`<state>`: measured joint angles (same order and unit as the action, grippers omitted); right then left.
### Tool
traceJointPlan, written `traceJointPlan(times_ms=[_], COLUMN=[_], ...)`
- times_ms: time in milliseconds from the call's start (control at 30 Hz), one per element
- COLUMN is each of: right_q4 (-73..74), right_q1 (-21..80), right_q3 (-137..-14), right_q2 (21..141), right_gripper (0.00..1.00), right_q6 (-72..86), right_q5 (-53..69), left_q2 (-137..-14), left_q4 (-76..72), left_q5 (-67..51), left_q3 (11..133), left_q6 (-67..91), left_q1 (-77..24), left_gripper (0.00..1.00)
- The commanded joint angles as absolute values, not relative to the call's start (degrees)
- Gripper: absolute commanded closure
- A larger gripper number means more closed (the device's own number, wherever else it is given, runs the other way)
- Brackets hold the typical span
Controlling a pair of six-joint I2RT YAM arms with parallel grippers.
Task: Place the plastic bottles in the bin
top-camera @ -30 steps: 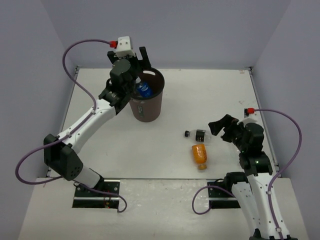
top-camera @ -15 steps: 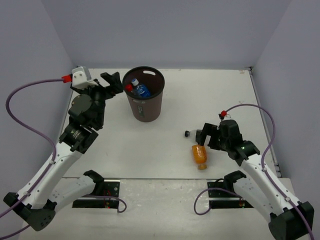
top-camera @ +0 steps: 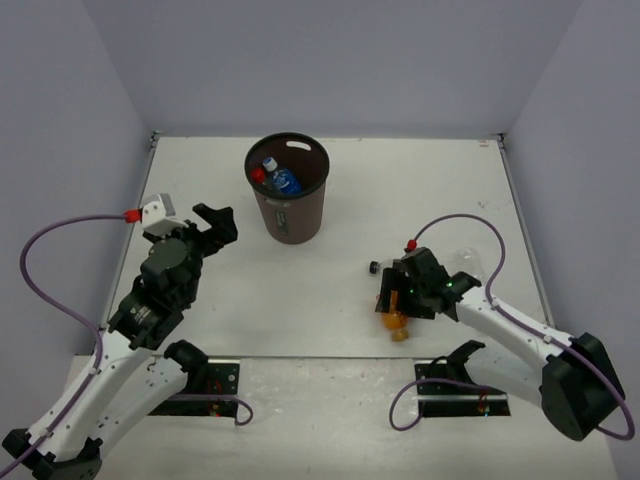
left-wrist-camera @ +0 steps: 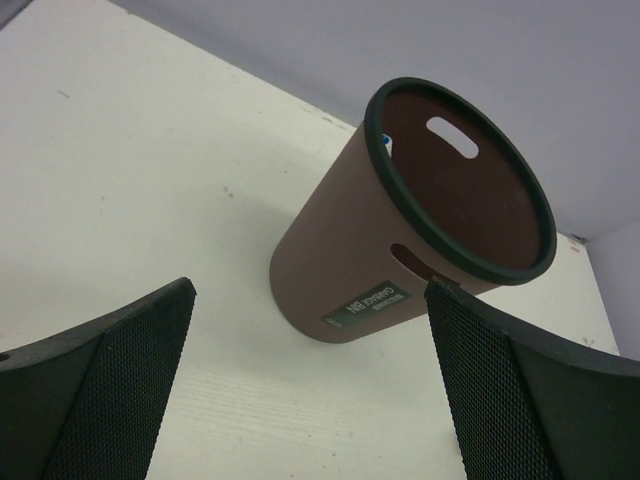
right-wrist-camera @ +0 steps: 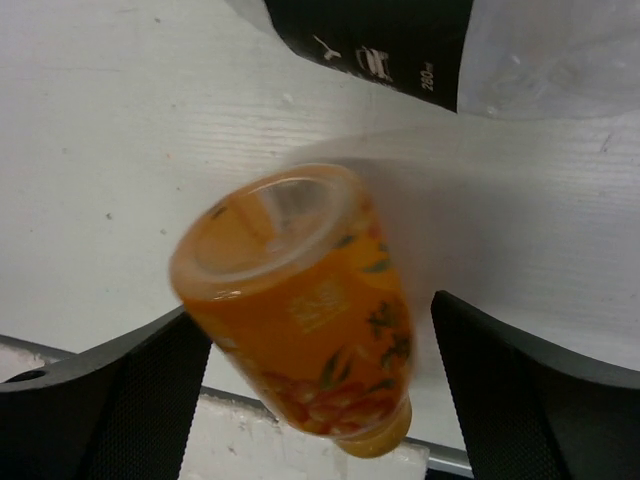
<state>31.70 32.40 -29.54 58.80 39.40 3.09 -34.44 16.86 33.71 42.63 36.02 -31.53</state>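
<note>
The white table [top-camera: 420,190] has a faintly grained top with a few small dark specks. The bin [top-camera: 290,210] stands upright on it toward the far side, left of centre, its small label facing the near edge. 3 bottles lie on their sides right of centre, nearer the front: a clear one farthest right, the orange bottle [right-wrist-camera: 305,320], cap toward the near edge, and just beyond it the bottle with the black label [right-wrist-camera: 370,40]. Whether the last two touch cannot be told. 2 black base plates [top-camera: 195,385] sit at the near edge.

Left arm bent at the elbow, forearm raised, with the left gripper [top-camera: 217,222] pointing forward and its jaws spread wide. Right arm extended low and inward; the right gripper [top-camera: 392,300] points down, jaws parted.
</note>
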Motion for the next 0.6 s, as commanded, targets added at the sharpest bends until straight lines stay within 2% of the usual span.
traceJointPlan(times_ms=[0,67,133,200,300,400,500,567], right_q4=[31.55,32.08,32.56,32.88,32.5,25.43,20.85,19.56], right_q1=[34.9,36.22,37.34,38.92,42.68,43.33,43.28,43.28], right_q3=[-31.74,-32.53,-33.29,-34.96,-39.66,-44.81,-52.53,-61.87], right_q2=[63.81,64.51,64.1,62.15,57.92,52.25,50.83,53.53], right_gripper=[0.17,0.29,0.62,0.74,0.76,0.77,0.77,0.76], right_q6=[45.8,46.75,46.56,45.2,41.72,36.49,31.49,27.72], right_q5=[-4.58,-5.98,-6.59,-5.96,-3.8,2.92,6.22,5.21], left_q2=[-32.96,-32.78,-32.7,-32.74,-32.95,-32.69,-32.52,-32.57], left_q4=[20.93,21.45,21.84,22.46,22.94,22.75,22.33,22.51], left_q5=[39.03,39.84,41.61,42.91,44.29,43.96,44.21,43.89], left_q3=[42.09,41.3,40.86,40.78,40.37,39.52,38.76,38.67], left_q6=[39.47,40.0,40.71,41.31,43.05,43.96,44.38,44.38], left_q1=[-31.46,-31.38,-31.38,-31.38,-31.38,-31.38,-31.38,-31.34], left_gripper=[0.0,0.0,0.0,0.0,0.0,0.0,0.0,0.0])
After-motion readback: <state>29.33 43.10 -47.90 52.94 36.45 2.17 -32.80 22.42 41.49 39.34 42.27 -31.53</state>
